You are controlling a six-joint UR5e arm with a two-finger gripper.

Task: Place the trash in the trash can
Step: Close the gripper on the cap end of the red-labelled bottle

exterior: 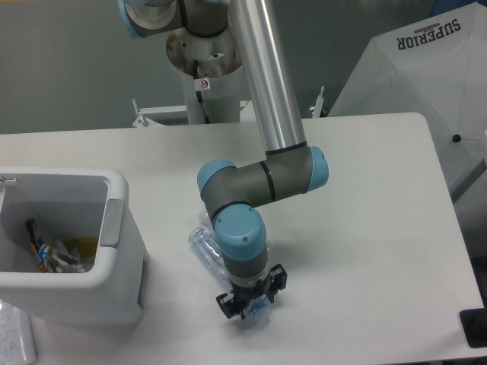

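Table (365, 228): I saw a white top filling most of the view, carrying the bin, the bottle and the arm's working end.
Arm (266, 84): I had the UR5e reaching down from its pedestal at the far edge, a long silver tube ending in grey and blue joints, the wrist pointing straight down near the front of the table.
Trash can (114, 281): the boxy white bin stood at the left edge of the table, open top up, grey strip on its right rim; I could see mixed litter lying inside it.
Clear bottle (204, 245): it lay on its side on the table, right of the bin and not touching it, slanting from upper left toward the wrist; most of its length was hidden behind the arm, and I could not read any label.
Gripper (249, 306): black fingers pointed down at the table, set close around something bluish and clear at the bottle's near end; I could not tell whether they were actually clamped on it.
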